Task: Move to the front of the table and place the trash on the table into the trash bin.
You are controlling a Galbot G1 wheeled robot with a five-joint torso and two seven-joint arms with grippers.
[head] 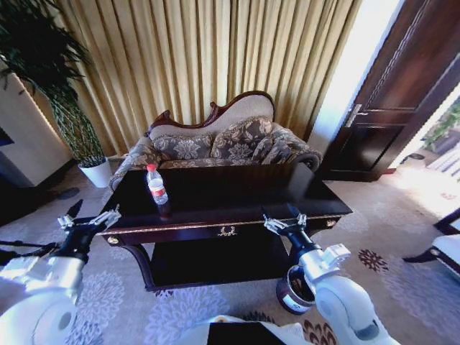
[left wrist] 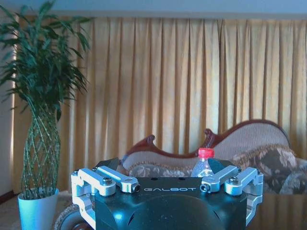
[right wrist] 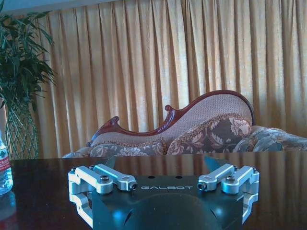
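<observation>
One clear red-capped bottle [head: 157, 185], red-white label

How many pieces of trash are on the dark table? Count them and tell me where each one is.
1. A clear plastic bottle with a red cap stands upright on the glossy dark wooden table, toward its left end, just ahead of the left pincer. Smaller scraps may be hidden.

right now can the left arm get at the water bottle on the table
Probably yes. The left gripper hangs open at the table's front left corner, and the water bottle stands upright just beyond it with bare tabletop between them.
</observation>
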